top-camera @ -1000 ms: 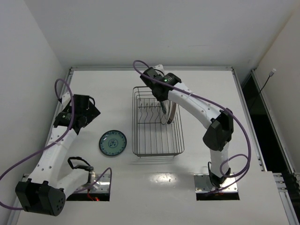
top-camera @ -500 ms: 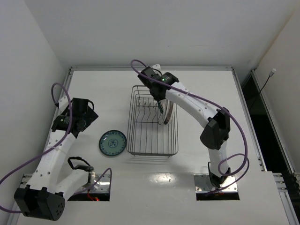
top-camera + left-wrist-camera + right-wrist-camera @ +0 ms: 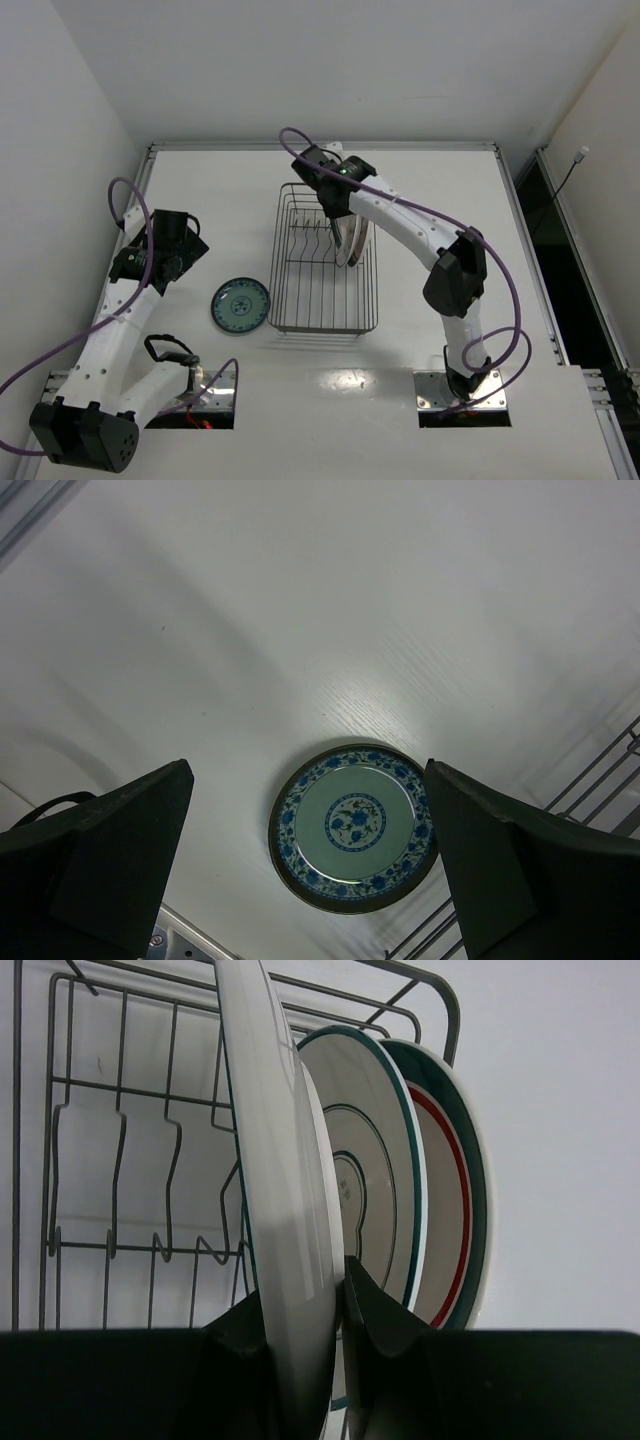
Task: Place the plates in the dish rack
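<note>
Grey-white plate (image 3: 290, 1210) pinched by right jaws in dish rack (image 3: 322, 329); left jaws wide over teal plate (image 3: 353, 827)

This is a robotics lab test cell rather than a kitchen. A plain white surface (image 3: 450, 200) is boxed in by bare white panel walls (image 3: 60, 150) and edged with a grey metal rail (image 3: 320, 146). Two white jointed robot arms (image 3: 410, 225) trailing purple cables (image 3: 530, 300) are bolted into cut-outs at its near edge. A dark wire dish rack (image 3: 325, 329) and round plates (image 3: 240, 305) are the household items on it.
</note>
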